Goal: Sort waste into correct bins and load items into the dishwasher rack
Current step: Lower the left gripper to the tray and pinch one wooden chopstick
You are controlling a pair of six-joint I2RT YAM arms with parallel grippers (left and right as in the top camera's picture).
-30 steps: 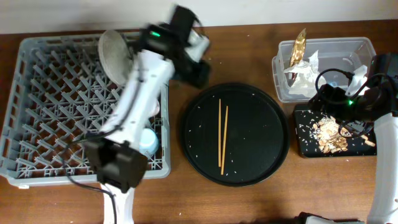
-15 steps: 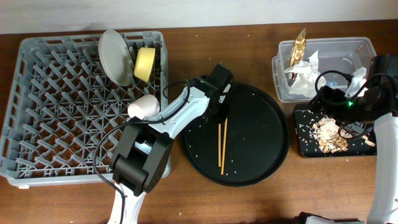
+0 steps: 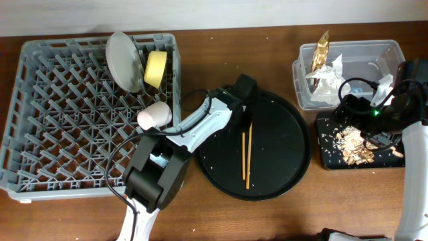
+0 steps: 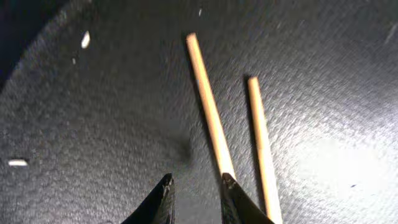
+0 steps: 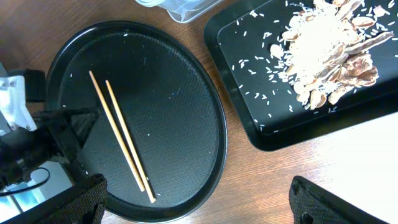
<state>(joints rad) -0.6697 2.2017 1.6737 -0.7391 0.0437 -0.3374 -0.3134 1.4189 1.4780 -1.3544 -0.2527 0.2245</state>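
rack [image 3: 53, 114] grey, peg lattice | plate [image 3: 122, 61] off-white | bowl [image 3: 156, 70] yellow | cup [image 3: 154, 115] pink | chopsticks [image 4: 208, 106] pale tan wood | round tray [image 3: 284, 147] black, pebbled, white flecks | scraps [image 3: 353, 144] tan on black tray [image 3: 328, 158] | wrapper [image 3: 323, 47] gold | table [image 3: 267, 47] brown

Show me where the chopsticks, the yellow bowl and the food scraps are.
chopsticks [image 3: 248, 161], overhead view, middle of one stick.
yellow bowl [image 3: 155, 70], overhead view, its outer side.
food scraps [image 3: 353, 144], overhead view, centre of the pile.

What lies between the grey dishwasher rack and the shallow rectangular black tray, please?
The round black tray, holding the two wooden chopsticks, with the left gripper at one end of them; the overhead view shows it.
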